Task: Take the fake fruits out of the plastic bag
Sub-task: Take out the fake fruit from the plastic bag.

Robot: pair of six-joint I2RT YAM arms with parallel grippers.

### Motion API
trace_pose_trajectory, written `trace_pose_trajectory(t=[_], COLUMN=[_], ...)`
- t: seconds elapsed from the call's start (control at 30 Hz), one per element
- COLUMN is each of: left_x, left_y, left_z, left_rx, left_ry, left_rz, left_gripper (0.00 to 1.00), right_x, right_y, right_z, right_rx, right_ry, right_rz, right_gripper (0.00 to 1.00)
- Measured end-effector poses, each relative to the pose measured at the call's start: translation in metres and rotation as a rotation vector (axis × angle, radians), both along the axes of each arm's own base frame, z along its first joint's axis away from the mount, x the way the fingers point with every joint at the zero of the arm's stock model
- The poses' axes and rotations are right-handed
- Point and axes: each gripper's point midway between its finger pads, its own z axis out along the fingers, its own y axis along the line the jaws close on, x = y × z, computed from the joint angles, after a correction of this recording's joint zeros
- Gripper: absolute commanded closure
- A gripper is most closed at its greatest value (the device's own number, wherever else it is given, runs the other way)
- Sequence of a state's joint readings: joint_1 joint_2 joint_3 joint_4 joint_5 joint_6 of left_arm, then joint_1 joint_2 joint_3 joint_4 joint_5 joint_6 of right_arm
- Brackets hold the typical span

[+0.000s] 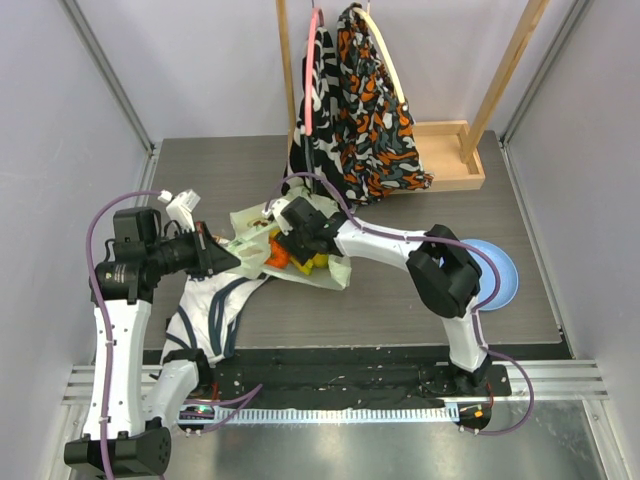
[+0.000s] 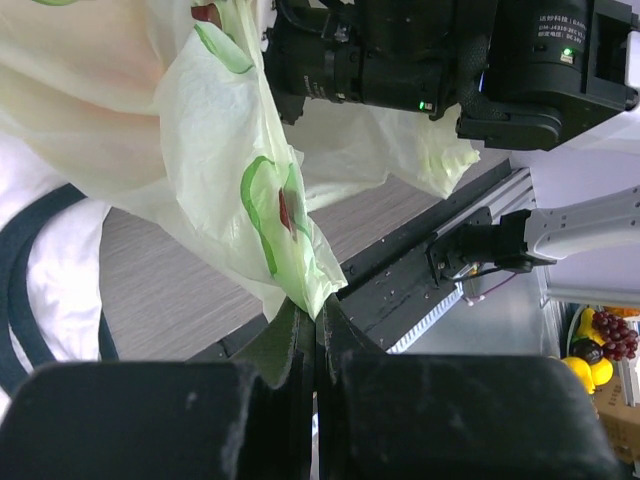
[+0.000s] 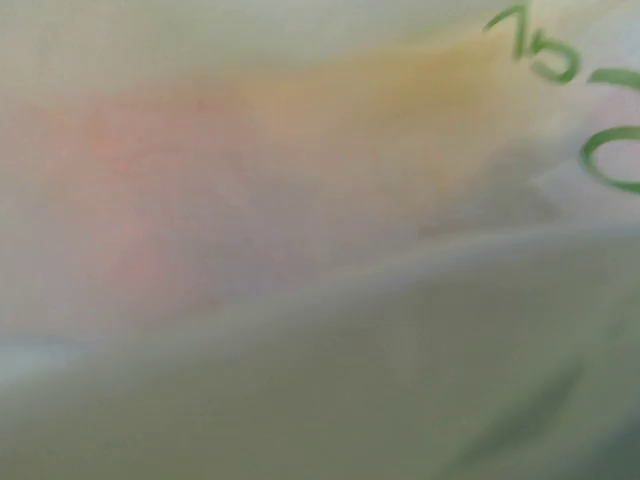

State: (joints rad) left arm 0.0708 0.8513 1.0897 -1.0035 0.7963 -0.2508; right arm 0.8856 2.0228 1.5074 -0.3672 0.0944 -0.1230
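Well, from my left side across to my right:

- My left end effector (image 2: 317,320) is fully closed, its two fingers pressed together on a corner of the plastic bag (image 2: 230,150). I hold that corner raised off the worktop (image 1: 400,310), I judge to keep the bag taut and its mouth held towards my other arm.
- Below that arm lies a white garment with navy stripes (image 1: 215,310), flat on the worktop and partly under the bag. It has no part in this job.
- The plastic bag lies left of centre on the worktop, stretched from my left grip towards the middle.
- The fake fruits (image 1: 290,258) are inside it: an orange-red piece and some yellow ones show uncovered in its open mouth, bunched together near its middle.
- My right end effector (image 1: 285,230) is pushed into the bag just above those fruits, which is why its own camera sees only blurred pale film and a faint orange and yellow glow. Whether its fingers are apart or around a fruit, I cannot tell.
- Far right, a blue plate (image 1: 500,275) sits well apart from the bag, likely where the fruits should go.
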Motion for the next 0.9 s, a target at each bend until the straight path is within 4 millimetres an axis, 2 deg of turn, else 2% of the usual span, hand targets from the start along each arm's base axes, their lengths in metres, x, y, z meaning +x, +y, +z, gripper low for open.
trace_pose_trajectory(t=[0.07, 0.1, 0.2, 0.23, 0.3, 0.4, 0.47, 0.6, 0.67, 0.77, 0.83, 0.9], left_x=[0.0, 0.001, 0.003, 0.004, 0.006, 0.011, 0.017, 0.038, 0.05, 0.07, 0.078, 0.084], left_y=[0.0, 0.0, 0.0, 0.0, 0.0, 0.0, 0.0, 0.003, 0.005, 0.012, 0.018, 0.024], left_z=[0.0, 0.001, 0.002, 0.002, 0.001, 0.002, 0.002, 0.007, 0.013, 0.031, 0.041, 0.053], left_rx=[-0.001, -0.002, -0.004, -0.005, -0.011, -0.018, -0.022, -0.02, -0.019, 0.001, 0.016, 0.029], left_ry=[0.0, -0.002, -0.011, -0.014, -0.013, -0.014, -0.016, -0.024, -0.042, -0.117, -0.168, -0.232], left_rz=[0.001, 0.002, 0.004, 0.006, 0.011, 0.02, 0.025, 0.045, 0.063, 0.114, 0.154, 0.208], left_gripper=[1.0, 1.0, 1.0, 1.0, 1.0, 1.0, 1.0, 1.0, 1.0, 1.0, 1.0, 1.0], right_x=[0.002, 0.003, 0.003, 0.002, 0.001, 0.002, 0.003, 0.002, -0.003, -0.012, -0.021, -0.032], right_y=[-0.001, -0.002, -0.003, -0.004, -0.005, -0.005, -0.003, -0.002, -0.008, -0.022, -0.032, -0.048], right_z=[-0.001, -0.001, 0.001, 0.001, 0.006, 0.036, 0.068, 0.145, 0.169, 0.184, 0.182, 0.172], right_rx=[0.008, 0.006, 0.007, 0.005, 0.006, 0.042, 0.09, 0.207, 0.233, 0.218, 0.191, 0.137], right_ry=[0.009, 0.008, 0.01, 0.011, 0.013, -0.016, -0.054, -0.149, -0.18, -0.201, -0.202, -0.182], right_rz=[-0.013, -0.011, -0.017, -0.016, -0.017, -0.016, -0.015, -0.005, 0.008, 0.027, 0.044, 0.067], right_gripper=[0.74, 0.82, 0.91, 0.98, 0.99, 0.99, 0.99, 0.99, 0.99, 0.99, 0.99, 0.99])
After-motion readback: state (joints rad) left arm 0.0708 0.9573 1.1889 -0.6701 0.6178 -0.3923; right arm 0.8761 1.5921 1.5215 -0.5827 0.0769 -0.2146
